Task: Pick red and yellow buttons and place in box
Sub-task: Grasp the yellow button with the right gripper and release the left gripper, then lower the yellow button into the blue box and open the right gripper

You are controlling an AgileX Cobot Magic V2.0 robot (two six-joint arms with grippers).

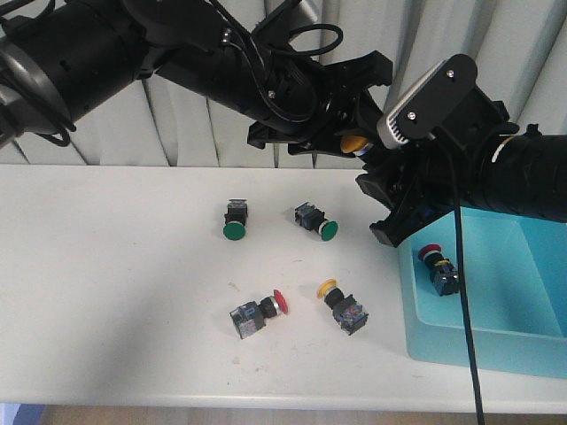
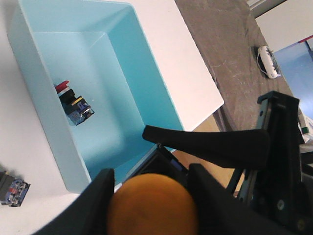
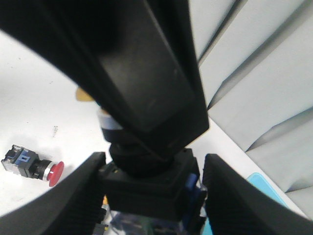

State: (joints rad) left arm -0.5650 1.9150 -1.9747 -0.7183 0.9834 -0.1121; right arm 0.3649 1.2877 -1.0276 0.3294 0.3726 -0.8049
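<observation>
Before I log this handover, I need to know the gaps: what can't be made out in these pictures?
- Right gripper: the front view shows it dark against its own arm, though the right wrist view shows it holding the yellow button's body.
- Yellow button in the left gripper: cut off by the left wrist view's edge, body hidden there.
- Blue box: its far right runs out of the front view.
- Red button in the box: partly behind the cable.
</observation>
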